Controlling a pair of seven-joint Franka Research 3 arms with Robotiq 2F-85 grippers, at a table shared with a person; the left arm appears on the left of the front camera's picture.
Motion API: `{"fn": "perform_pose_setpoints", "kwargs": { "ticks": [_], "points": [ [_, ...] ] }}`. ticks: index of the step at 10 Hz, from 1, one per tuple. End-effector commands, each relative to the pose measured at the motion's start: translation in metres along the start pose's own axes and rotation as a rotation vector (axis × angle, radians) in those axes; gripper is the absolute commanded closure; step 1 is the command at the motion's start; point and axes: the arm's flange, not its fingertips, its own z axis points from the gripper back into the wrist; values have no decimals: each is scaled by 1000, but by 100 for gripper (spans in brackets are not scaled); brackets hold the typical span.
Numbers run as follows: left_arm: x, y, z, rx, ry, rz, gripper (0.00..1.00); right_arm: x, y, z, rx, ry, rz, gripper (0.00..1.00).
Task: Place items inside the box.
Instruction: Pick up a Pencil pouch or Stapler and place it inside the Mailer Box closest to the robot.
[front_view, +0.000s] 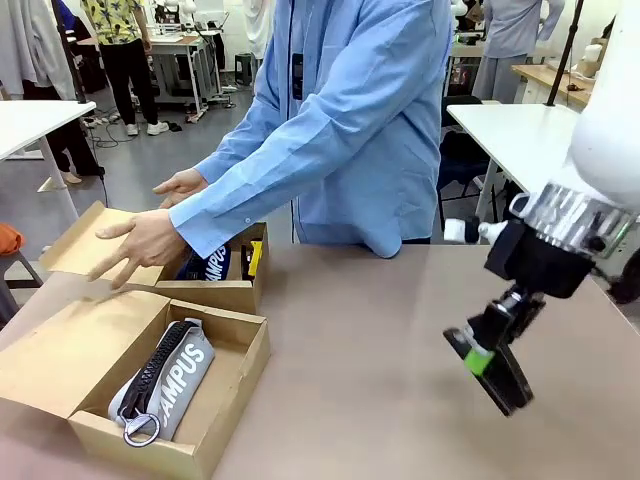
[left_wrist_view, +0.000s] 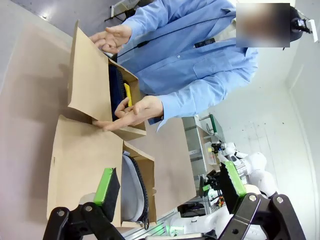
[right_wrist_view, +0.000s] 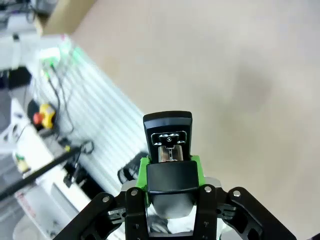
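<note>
- Two cardboard boxes stand at the left of the desk (front_view: 400, 320), the far box (front_view: 225, 296) just behind the near box (front_view: 243, 362). Both have their flaps thrown open, so each can be filled from above.
- Lying lengthwise in the near box is the grey pouch (front_view: 172, 380), its ring pull (front_view: 141, 430) toward the robot. It looks already stowed, with bare floor left beside it.
- Inside the far box are a dark pouch (front_view: 210, 265) and the yellow knife (front_view: 254, 258), set on edge against the wall, seemingly to save room.
- Spread flat on the far box's flap (front_view: 75, 245) is the person's nearer hand (front_view: 145, 245), probably to fold the flap closed over the box. The farther hand (front_view: 185, 185) hovers just beyond it.
- Clamped in the right pincer (front_view: 480, 352) is a black stapler (front_view: 508, 382), gripped by one end. It hangs tilted, nose down, above bare desk and well apart from both boxes. That grip leaves most of the body free to go into a box first.
- Spread wide with nothing between its green pads, the left pincer (left_wrist_view: 169, 183) hangs over the near box's flap. From there it seems merely to be waiting.
- Carrying the stapler over to the boxes is the likely next step; which box it is meant for I cannot tell.
</note>
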Motion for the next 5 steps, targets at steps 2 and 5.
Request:
{"fn": "perform_pose_setpoints", "kwargs": {
  "ticks": [2, 5],
  "points": [
    [0, -2, -1, -23, -11, -15, 0, -4, -11, -12, 54, 66, 34, 100],
    [0, -2, -1, -23, -11, -15, 0, 46, 46, -28, 121, -82, -58, 63]
  ]
}}
